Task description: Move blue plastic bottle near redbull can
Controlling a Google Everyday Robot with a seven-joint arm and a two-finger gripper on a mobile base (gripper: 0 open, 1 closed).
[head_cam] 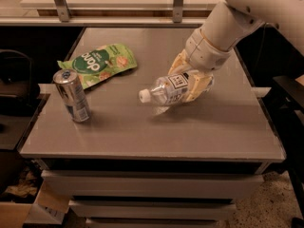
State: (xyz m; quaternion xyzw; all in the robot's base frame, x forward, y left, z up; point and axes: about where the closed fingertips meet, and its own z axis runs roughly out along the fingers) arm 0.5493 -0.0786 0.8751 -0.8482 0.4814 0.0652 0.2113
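Note:
The blue plastic bottle (168, 90) is clear with a white cap and a white label with a dark square logo. It lies sideways, cap pointing left, lifted a little above the grey table (142, 127). My gripper (192, 82) is shut on the bottle's base end, its yellowish fingers (179, 65) around the label. The redbull can (72, 95) stands upright near the table's left edge, well to the left of the bottle.
A green snack bag (98, 63) lies flat behind the can at the left. A metal rail with posts (176, 3) runs along the back. A dark chair (14, 87) stands to the left, and drawers sit under the table.

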